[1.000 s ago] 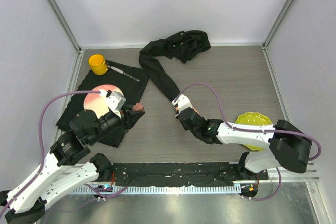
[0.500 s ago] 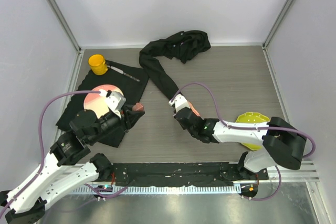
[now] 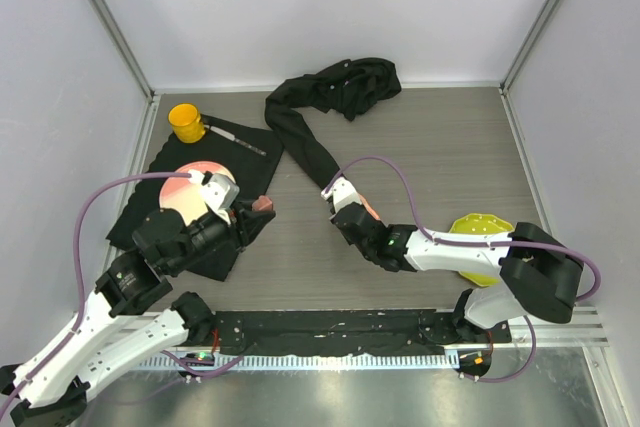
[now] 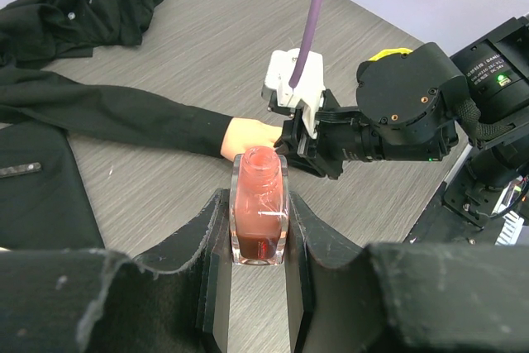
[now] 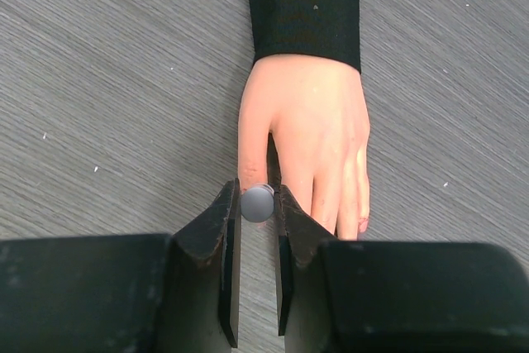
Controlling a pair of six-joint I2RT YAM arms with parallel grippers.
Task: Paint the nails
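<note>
The pale peach mannequin hand (image 5: 306,130) lies flat on the table, its black sleeve (image 5: 306,6) running away from it. A pinkish-red nail (image 5: 361,219) shows at the little finger's tip; the thumb tip is hidden behind the cap. My right gripper (image 5: 256,193) is shut on the grey-white round brush cap (image 5: 257,202), right over the thumb tip. In the top view the right gripper (image 3: 348,215) covers most of the hand (image 3: 368,209). My left gripper (image 4: 259,201) is shut on the uncapped bottle of pinkish-red polish (image 4: 258,179), held upright to the left of the hand (image 4: 248,134).
A black mat (image 3: 170,222) at the left carries a pink plate (image 3: 188,179) and a thin dark tool (image 3: 236,137). A yellow cup (image 3: 186,120) stands behind it. A yellow bowl (image 3: 482,231) sits at the right. The sleeve ends in a bunched heap (image 3: 345,82) at the back.
My right gripper has shifted slightly to the left over the hand, then held still. The left arm and bottle have not moved.
</note>
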